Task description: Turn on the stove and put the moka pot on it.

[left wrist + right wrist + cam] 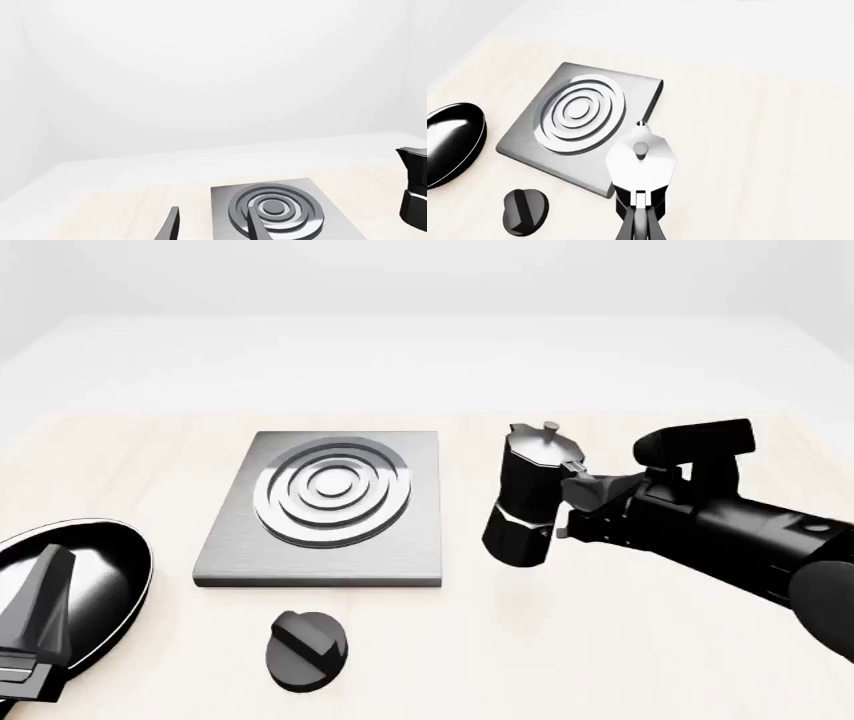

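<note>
Already the right gripper has its fingers pinched on the handle of the small black faceted moka pot with the silver lid, which stands upright at centre-right of the front view, just right of the flat square grey metal stove plate with concentric silver rings, so the carry runs leftward. Nearer the round black ridged knob at lower centre is the left gripper, low at the far left over the shiny black frying pan; its opening I cannot tell. Count: one pot, one plate, one knob, one pan.
</note>
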You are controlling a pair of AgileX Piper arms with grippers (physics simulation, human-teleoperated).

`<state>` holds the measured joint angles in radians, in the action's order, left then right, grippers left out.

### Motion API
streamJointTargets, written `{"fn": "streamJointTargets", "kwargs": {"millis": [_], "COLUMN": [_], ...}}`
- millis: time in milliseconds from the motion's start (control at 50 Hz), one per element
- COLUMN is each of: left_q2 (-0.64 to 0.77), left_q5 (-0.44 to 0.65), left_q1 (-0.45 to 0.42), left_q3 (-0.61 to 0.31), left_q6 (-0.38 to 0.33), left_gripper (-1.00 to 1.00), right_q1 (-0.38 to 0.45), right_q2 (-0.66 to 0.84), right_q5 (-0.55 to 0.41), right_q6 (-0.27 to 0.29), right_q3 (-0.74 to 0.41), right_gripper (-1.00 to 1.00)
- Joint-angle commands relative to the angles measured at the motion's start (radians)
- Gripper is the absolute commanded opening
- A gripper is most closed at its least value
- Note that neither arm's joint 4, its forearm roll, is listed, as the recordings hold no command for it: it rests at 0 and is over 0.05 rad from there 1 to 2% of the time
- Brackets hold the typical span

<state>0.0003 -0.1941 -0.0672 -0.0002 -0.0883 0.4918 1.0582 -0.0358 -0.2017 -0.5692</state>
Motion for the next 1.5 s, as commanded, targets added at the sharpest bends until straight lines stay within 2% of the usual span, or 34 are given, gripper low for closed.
{"fn": "streamJointTargets", "kwargs": {"millis": [20, 180, 560, 720, 740, 780, 1040, 1500], "left_q2": [0.000, 0.000, 0.000, 0.000, 0.000, 0.000, 0.000, 0.000], "left_q5": [-0.003, -0.002, 0.001, 0.001, 0.001, 0.001, 0.003, 0.002], "left_q1": [0.000, 0.000, -0.001, -0.001, -0.001, 0.001, 0.007, 0.014], "left_q3": [0.000, 0.000, 0.000, 0.000, 0.000, 0.000, 0.000, 0.000], "left_q6": [-0.001, -0.004, -0.011, -0.013, -0.014, -0.013, -0.011, -0.011], "left_gripper": [1.00, 1.00, 1.00, 1.00, 1.00, 1.00, 1.00, 1.00], "right_q1": [0.060, 0.085, 0.132, 0.152, 0.146, 0.150, 0.169, 0.219], "right_q2": [-0.006, 0.024, 0.152, 0.207, 0.225, 0.234, 0.315, 0.405], "right_q5": [-0.117, -0.182, -0.333, -0.358, -0.359, -0.354, -0.348, -0.290], "right_q6": [0.033, 0.081, 0.261, 0.296, 0.325, 0.313, 0.338, 0.311], "right_q3": [-0.110, -0.183, -0.422, -0.507, -0.514, -0.526, -0.620, -0.735], "right_gripper": [-1.00, -1.00, -1.00, -1.00, -1.00, -1.00, -1.00, -1.00]}}
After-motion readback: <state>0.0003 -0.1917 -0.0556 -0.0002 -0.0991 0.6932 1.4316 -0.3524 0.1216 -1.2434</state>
